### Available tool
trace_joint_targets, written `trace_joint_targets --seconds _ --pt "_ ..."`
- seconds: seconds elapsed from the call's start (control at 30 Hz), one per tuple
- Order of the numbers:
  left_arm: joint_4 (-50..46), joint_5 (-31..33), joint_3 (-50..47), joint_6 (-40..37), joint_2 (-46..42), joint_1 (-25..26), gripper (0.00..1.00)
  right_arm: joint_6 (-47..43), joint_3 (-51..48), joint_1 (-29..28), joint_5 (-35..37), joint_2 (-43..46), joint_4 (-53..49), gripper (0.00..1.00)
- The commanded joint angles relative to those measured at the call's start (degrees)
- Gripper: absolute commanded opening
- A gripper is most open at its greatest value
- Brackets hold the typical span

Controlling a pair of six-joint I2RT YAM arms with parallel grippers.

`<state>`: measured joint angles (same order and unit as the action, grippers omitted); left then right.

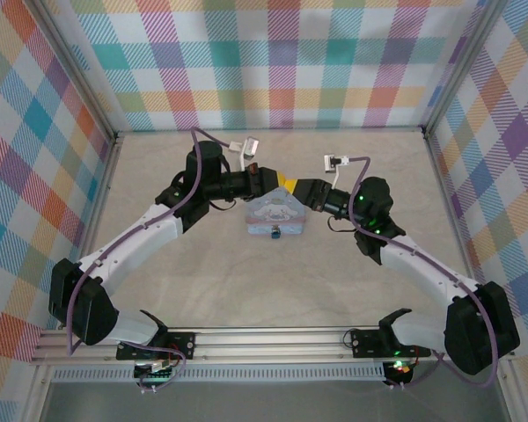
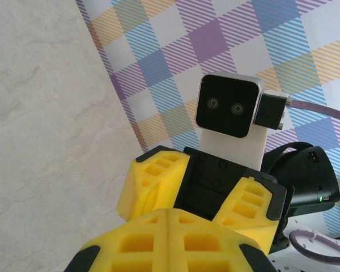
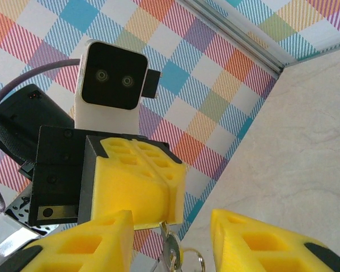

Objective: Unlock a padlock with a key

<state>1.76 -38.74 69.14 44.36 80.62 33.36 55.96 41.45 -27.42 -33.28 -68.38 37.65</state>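
The left hand [image 3: 137,184] is closed, its two yellow fingers [image 2: 167,226] pressed together along a seam. In the right wrist view it sits in the middle left of the frame. The key [image 3: 170,252] is pinched at the lower tip of that seam and hangs down at the bottom centre of the frame. A thin key ring [image 3: 191,263] is looped just to its right.

The right hand [image 2: 204,195] faces it head-on with its fingers spread apart. In its own view one yellow finger [image 3: 88,243] sits at the lower left and the other at the lower right. The key dangles in the gap between them, and I cannot tell whether it touches either one. Each wrist view shows the other arm's white camera block with its black face above the yellow fingers.

In the top view the two hands meet at the centre of the frame, just above the peak of a pale blue house-shaped tin [image 1: 273,214] with a cartoon picture. The padlock [image 1: 275,233] is a tiny dark bluish spot at the tin's lower edge, below both hands. It is too small to tell whether it hangs from the tin or lies against it.

The tin sits on the pale marbled counter [image 1: 202,281], with both arms reaching in from the lower corners. Plaid walls [image 1: 282,61] in pastel checks close off the left, right and top of the frame.
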Motion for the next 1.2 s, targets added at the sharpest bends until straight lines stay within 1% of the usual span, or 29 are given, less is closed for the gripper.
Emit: trace_joint_targets --seconds 0.0,0.33,0.53,0.63,0.8,0.83,0.9,1.0,1.07,1.17 --pt "1.47 0.63 -0.77 0.11 -1.69 0.38 0.0 -0.46 0.9 -0.35 -0.92 0.57 1.27 0.4" --pt "0.95 1.13 -0.68 -0.31 -2.17 0.21 0.0 -1.37 -0.03 -0.35 -0.23 2.45 -0.64 0.41" --pt "0.78 1.3 -0.85 -0.44 -2.57 0.08 0.0 -1.45 0.05 -0.33 -1.16 2.56 -0.58 0.37" --pt "0.8 1.48 -0.81 -0.46 -2.66 0.03 0.0 -1.04 -0.09 -0.35 -1.51 2.2 -0.23 0.33" --pt "1.07 1.39 -0.86 -0.31 -2.57 0.03 0.0 -1.12 0.17 -0.35 -2.1 1.65 -0.66 0.31" --pt "1.12 1.39 -0.85 -0.25 -2.57 0.03 0.0 -1.24 0.24 -0.35 -2.19 1.6 -0.89 0.29" --pt "1.12 1.48 -0.85 -0.26 -2.59 0.06 0.0 -1.21 0.23 -0.35 -2.23 1.45 -0.91 0.29" --pt "1.36 1.31 -0.85 -0.08 -2.66 0.03 0.0 -1.34 0.25 -0.32 -2.11 1.17 -1.09 0.34" --pt "1.58 1.2 -0.9 0.02 -2.73 0.03 0.0 -1.27 0.04 -0.33 -2.1 1.14 -1.09 0.3" --pt "1.65 1.31 -0.94 -0.01 -2.87 0.03 0.0 -1.52 0.24 -0.36 -2.21 1.14 -1.09 0.29"
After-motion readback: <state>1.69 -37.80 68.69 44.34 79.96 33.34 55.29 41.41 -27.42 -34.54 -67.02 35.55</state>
